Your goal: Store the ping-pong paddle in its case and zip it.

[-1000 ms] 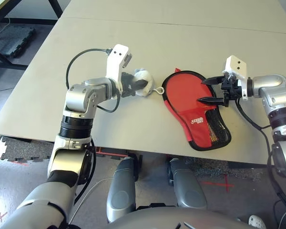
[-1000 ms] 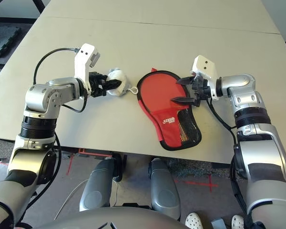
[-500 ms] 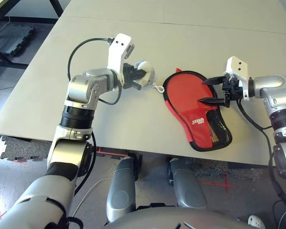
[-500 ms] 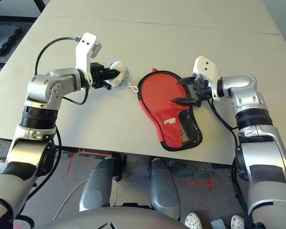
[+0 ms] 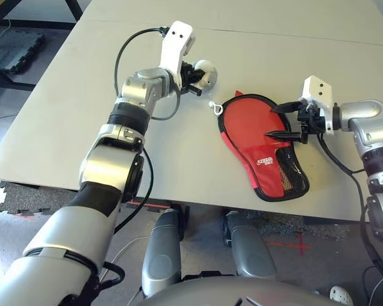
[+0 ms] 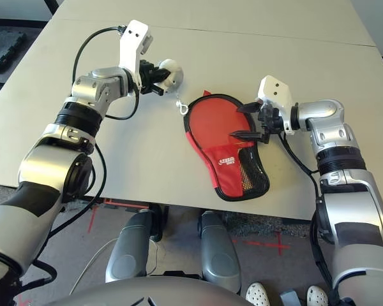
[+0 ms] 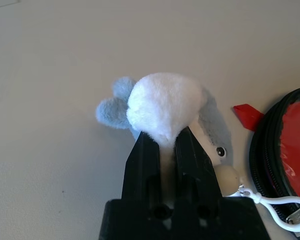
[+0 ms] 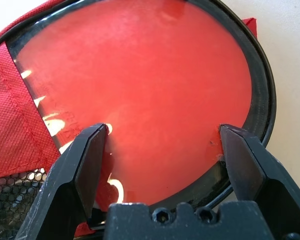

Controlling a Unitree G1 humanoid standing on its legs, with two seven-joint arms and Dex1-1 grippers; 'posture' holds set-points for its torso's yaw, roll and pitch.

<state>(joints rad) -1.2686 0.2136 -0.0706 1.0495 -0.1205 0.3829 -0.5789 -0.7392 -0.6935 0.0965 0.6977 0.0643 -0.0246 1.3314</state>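
1. Head views: the red, paddle-shaped fabric case [image 5: 263,148] with its black zipper edge is lying flat on the pale grey table [image 5: 274,57], its narrow mesh-pocket end sitting close to the near table edge. The round red rubber face of the ping-pong paddle [image 5: 249,124] is showing through the clear window in the case's round end; its handle is hidden under the fabric. Wide bare table is stretching beyond and to both sides of the case.
2. The left end effector [image 5: 196,75] is reaching out past the case's far left side, pinching a small white fluffy ball toy [image 5: 205,69]. A white cord loop [image 5: 214,107] is attached to the toy, close to the case rim.
3. The right end effector [image 5: 286,121] is hovering at the case's right rim with its two fingers spread wide, gripping nothing.
4. Left wrist view: the black fingers [image 7: 142,165] are sitting nearly together, squeezing the toy's white fluff. A pale blue part is sticking out behind it, and the zipper edge is cut off by the frame.
5. Right wrist view: the widely parted fingers [image 8: 87,162] are framing the paddle's red face, with the black zipper rim curving around it. Whether the fingertips are touching the case cannot be told.
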